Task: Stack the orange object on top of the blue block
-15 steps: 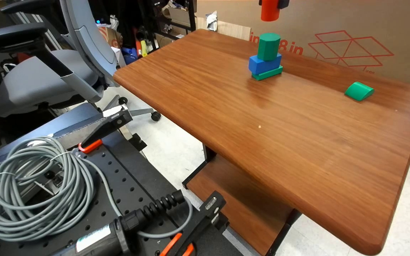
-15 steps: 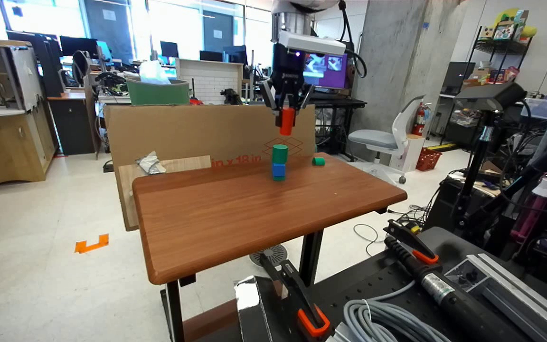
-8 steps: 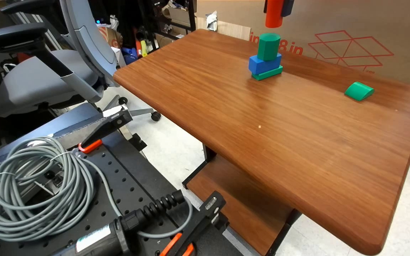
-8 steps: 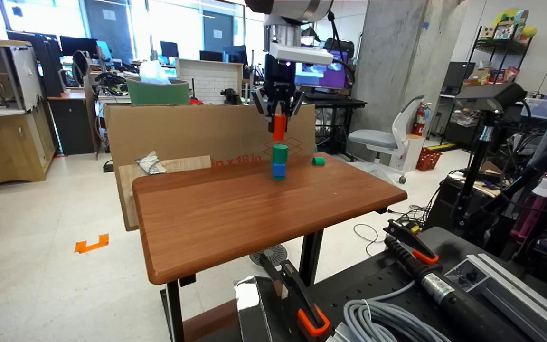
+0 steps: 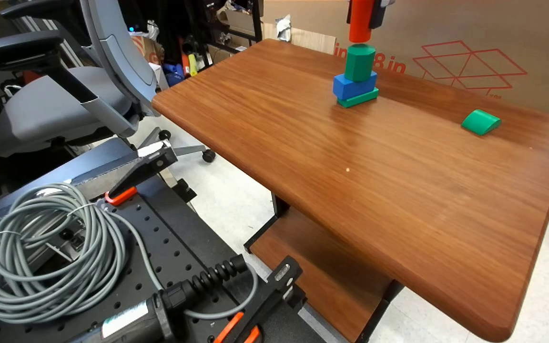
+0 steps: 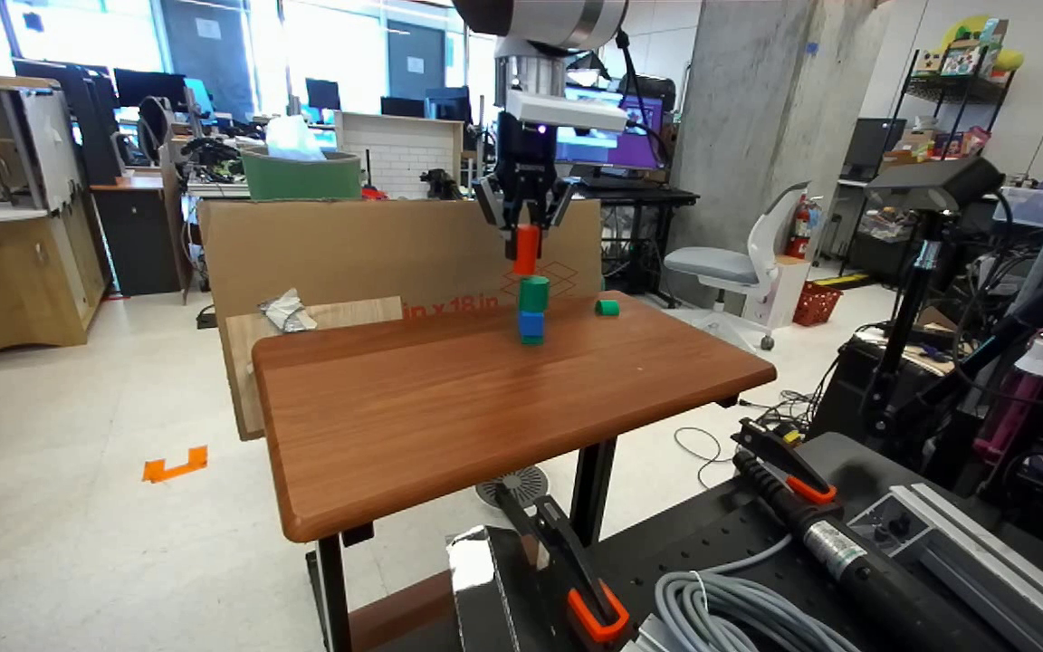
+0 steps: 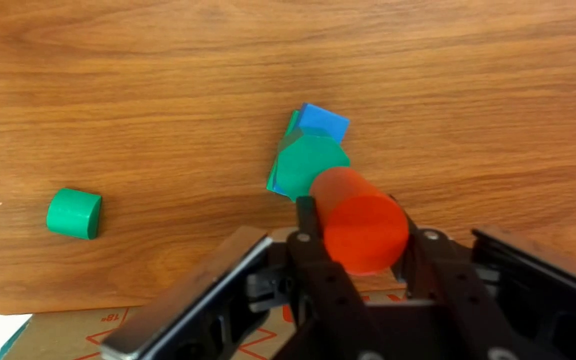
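Observation:
My gripper [image 7: 353, 212] is shut on the orange object [image 7: 366, 232], a red-orange cylinder held upright. In both exterior views the orange object [image 5: 360, 26] [image 6: 527, 252] hangs just above a green many-sided block [image 5: 360, 63] [image 6: 533, 294]; I cannot tell whether they touch. In the wrist view its lower end overlaps one edge of the green block [image 7: 310, 160]. That green block stands on the blue block [image 5: 349, 88], which also shows in the other views [image 6: 531, 324] [image 7: 324, 121]. The blue block lies on a flat green block [image 5: 359, 98].
A green half-round block [image 5: 481, 122] lies apart on the wooden table [image 5: 398, 181], also seen in the wrist view [image 7: 74, 213]. A large cardboard sheet [image 6: 349, 244] stands behind the table edge, close to the stack. A black cart [image 5: 160, 238] with cable and clamps stands before the table.
The gripper has come down with the orange object, from well above the green block to just above it. It has also shifted sideways over the stack. The blocks on the table have not moved.

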You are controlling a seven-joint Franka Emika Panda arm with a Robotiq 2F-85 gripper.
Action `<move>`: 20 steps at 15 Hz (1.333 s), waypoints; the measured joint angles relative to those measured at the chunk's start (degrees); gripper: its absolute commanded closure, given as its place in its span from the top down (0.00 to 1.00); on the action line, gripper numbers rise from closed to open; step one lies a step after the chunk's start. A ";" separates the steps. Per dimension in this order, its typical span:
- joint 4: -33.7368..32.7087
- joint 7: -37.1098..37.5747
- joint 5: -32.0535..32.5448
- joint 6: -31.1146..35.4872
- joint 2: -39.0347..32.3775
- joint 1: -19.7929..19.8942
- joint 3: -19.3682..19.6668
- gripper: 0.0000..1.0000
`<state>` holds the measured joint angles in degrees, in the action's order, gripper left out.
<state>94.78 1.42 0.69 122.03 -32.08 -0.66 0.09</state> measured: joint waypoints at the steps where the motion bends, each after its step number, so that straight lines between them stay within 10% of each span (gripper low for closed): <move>1: -0.06 0.01 0.00 -0.22 0.00 0.01 0.02 0.08; 17: -0.59 0.04 0.00 -3.37 -0.36 0.29 0.59 0.08; 18: -0.66 0.04 0.00 -3.38 -0.46 0.29 0.62 0.12; 19: -0.77 0.04 0.00 -3.38 -0.61 0.29 0.63 0.58; 20: -0.96 0.04 0.00 -3.39 -0.81 0.29 0.63 0.60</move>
<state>93.82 1.46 0.69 118.65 -32.89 -0.37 0.72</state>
